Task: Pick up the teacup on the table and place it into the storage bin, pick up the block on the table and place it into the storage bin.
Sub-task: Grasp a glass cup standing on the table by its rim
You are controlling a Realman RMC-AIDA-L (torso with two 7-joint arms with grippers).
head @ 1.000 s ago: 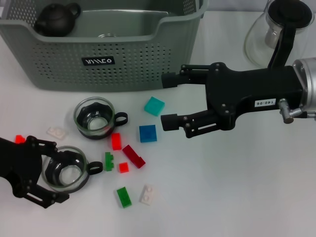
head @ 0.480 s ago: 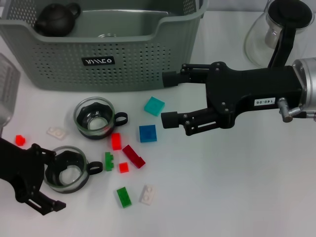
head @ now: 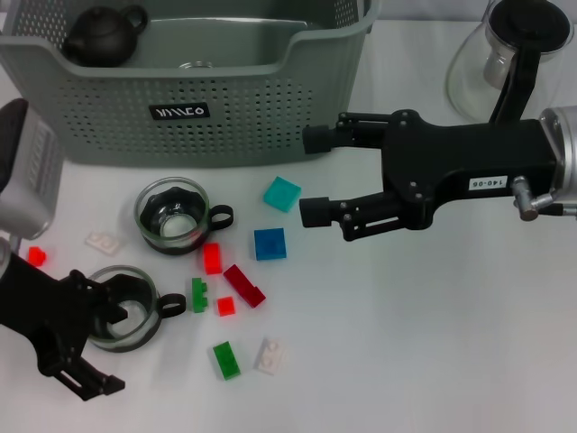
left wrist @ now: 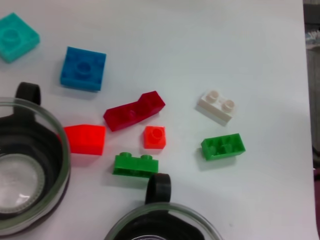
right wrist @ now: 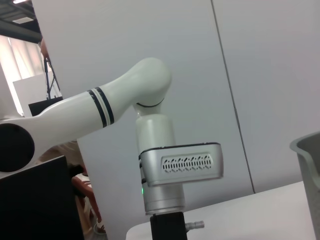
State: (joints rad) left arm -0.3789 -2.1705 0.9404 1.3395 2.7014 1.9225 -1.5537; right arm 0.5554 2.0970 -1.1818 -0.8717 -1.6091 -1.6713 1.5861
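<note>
The left pincer [head: 90, 338] stands wide open at the near teacup [head: 122, 308] on the table [head: 433, 343], one finger over its inside and the other outside it, well in front of the storage bin [head: 180, 90]. The right pincer [head: 311, 176] hovers wide open and empty beside the bin's front, above the teal block [head: 282, 193].

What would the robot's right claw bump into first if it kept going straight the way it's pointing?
Probably the left arm. The right gripper, open, points toward the robot's left, and that arm stands ahead. The teal block lies nearer, between the finger lines. But the gripper is hovering well above the table, so it would likely pass over the block.
</note>
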